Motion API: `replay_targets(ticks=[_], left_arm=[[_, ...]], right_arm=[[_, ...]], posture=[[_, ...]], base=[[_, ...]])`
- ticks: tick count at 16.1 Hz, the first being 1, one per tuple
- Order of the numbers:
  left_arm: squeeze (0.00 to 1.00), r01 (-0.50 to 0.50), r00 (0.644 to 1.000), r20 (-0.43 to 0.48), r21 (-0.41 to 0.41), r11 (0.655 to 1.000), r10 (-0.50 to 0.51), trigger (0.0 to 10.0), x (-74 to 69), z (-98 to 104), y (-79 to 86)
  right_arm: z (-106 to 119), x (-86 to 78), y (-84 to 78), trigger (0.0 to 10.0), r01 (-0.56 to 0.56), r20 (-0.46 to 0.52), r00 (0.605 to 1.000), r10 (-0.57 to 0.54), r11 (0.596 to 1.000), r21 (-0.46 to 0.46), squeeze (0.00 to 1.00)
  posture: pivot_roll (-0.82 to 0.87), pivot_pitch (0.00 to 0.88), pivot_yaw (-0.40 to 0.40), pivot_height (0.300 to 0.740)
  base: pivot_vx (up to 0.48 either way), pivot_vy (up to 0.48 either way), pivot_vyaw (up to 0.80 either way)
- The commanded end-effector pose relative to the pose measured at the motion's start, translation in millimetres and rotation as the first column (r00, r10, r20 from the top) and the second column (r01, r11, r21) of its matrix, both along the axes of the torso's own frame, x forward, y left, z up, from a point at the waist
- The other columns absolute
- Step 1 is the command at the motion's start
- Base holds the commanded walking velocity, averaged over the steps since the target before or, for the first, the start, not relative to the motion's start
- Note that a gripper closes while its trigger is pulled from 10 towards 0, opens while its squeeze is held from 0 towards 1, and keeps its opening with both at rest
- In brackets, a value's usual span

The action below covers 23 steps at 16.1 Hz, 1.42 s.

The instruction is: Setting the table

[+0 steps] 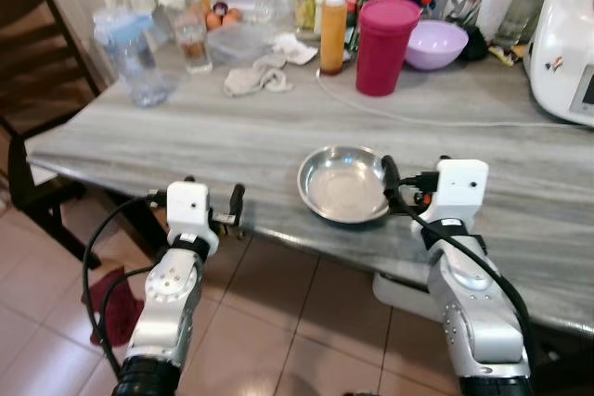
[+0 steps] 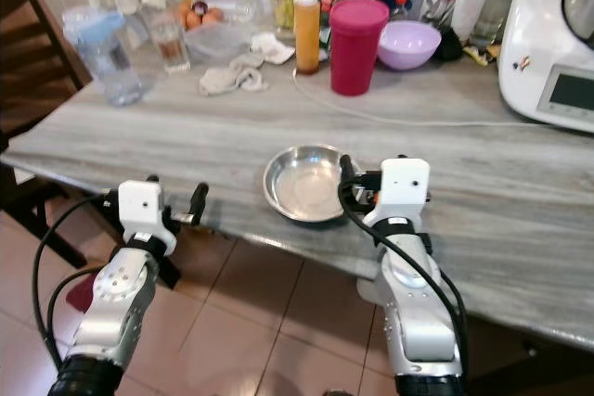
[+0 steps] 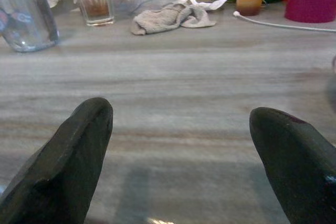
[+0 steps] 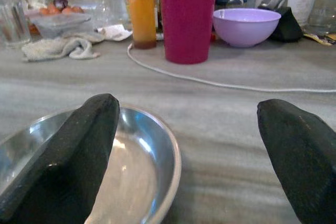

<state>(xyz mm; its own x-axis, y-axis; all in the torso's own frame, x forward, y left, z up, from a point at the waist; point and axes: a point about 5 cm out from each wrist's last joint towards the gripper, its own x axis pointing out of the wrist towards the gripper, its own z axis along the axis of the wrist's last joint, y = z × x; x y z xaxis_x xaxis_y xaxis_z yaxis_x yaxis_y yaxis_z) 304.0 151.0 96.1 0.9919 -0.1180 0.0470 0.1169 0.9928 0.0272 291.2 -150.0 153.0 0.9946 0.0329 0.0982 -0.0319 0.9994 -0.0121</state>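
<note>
A shallow steel bowl [image 1: 342, 185] sits empty near the front edge of the grey marble table [image 1: 186, 141]. My right gripper [image 1: 414, 172] is open at the bowl's right rim. In the right wrist view one of its fingers [image 4: 79, 150] lies over the bowl [image 4: 136, 171] and the other stands over bare table to its right. My left gripper [image 1: 213, 196] hovers at the table's front edge, left of the bowl. It is open, with nothing between its fingers [image 3: 68, 156].
At the back stand a magenta cup [image 1: 385, 44], a purple bowl [image 1: 436, 44], an orange bottle [image 1: 333, 34], a crumpled cloth [image 1: 258, 76], a glass [image 1: 192, 44] and a water jug [image 1: 135, 57]. A white cable [image 1: 418, 116] crosses the table. A white appliance [image 1: 566, 44] is far right, a dark chair [image 1: 37, 71] left.
</note>
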Motion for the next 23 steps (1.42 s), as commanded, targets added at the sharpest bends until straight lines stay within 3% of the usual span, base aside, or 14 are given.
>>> replay_targets(ticks=[1, 6, 13, 16, 17, 19, 21, 23], left_arm=[[0.00, -0.015, 1.000, -0.013, 0.009, 1.000, 0.016, 10.0, -1.2, -2.6, 2.7], [0.00, -0.012, 1.000, -0.025, 0.009, 1.000, 0.012, 10.0, -2.2, -6.2, -3.5], [0.00, -0.018, 1.000, -0.024, 0.017, 1.000, 0.019, 10.0, -1.0, -5.3, 0.0], [0.00, -0.019, 0.999, -0.026, 0.020, 1.000, 0.020, 10.0, -1.2, -5.9, 0.1], [0.00, -0.018, 0.999, -0.026, 0.022, 1.000, 0.018, 10.0, -1.1, -6.0, 0.1], [0.00, -0.012, 1.000, -0.026, 0.024, 1.000, 0.013, 10.0, -0.4, -5.6, -0.5], [0.00, -0.016, 0.999, -0.032, 0.013, 1.000, 0.016, 10.0, 1.2, -5.2, 0.2], [0.00, -0.005, 1.000, -0.026, 0.018, 1.000, 0.005, 10.0, 1.8, -3.8, -0.5]], right_arm=[[5.3, 0.2, 2.3, 10.0, -0.012, 0.014, 1.000, 0.012, 1.000, 0.006, 0.00], [-0.9, -0.4, 9.8, 10.0, -0.051, -0.020, 0.998, 0.051, 0.999, 0.007, 0.00], [-6.8, 4.7, 11.3, 10.0, -0.058, -0.052, 0.997, 0.059, 0.998, 0.017, 0.00], [-12.4, 5.8, 12.3, 10.0, -0.045, -0.078, 0.996, 0.044, 0.999, -0.020, 0.00], [-12.9, 7.1, 11.2, 10.0, -0.026, -0.069, 0.997, 0.021, 0.996, -0.084, 0.00], [-15.8, 7.9, 12.1, 10.0, -0.024, -0.099, 0.995, 0.026, 1.000, 0.013, 0.00], [-12.4, 9.5, 11.0, 10.0, -0.025, -0.058, 0.998, 0.021, 0.998, -0.055, 0.00], [-16.8, 8.4, 11.4, 10.0, -0.032, -0.100, 0.995, 0.031, 0.999, -0.014, 0.00]], posture=[[-0.19, 0.079, 0.063, 0.740], [-0.19, 0.075, 0.057, 0.740], [-0.18, 0.064, 0.056, 0.740], [-0.17, 0.056, 0.057, 0.740], [-0.17, 0.054, 0.059, 0.740], [-0.17, 0.051, 0.061, 0.740], [-0.17, 0.049, 0.063, 0.740], [-0.17, 0.050, 0.068, 0.740]], base=[[-0.277, 0.000, 0.00], [-0.302, 0.000, 0.00], [-0.331, 0.000, 0.00], [-0.339, 0.000, 0.00], [-0.337, 0.000, 0.00], [-0.339, 0.000, 0.00], [-0.341, 0.000, 0.00], [-0.336, 0.000, 0.00]])
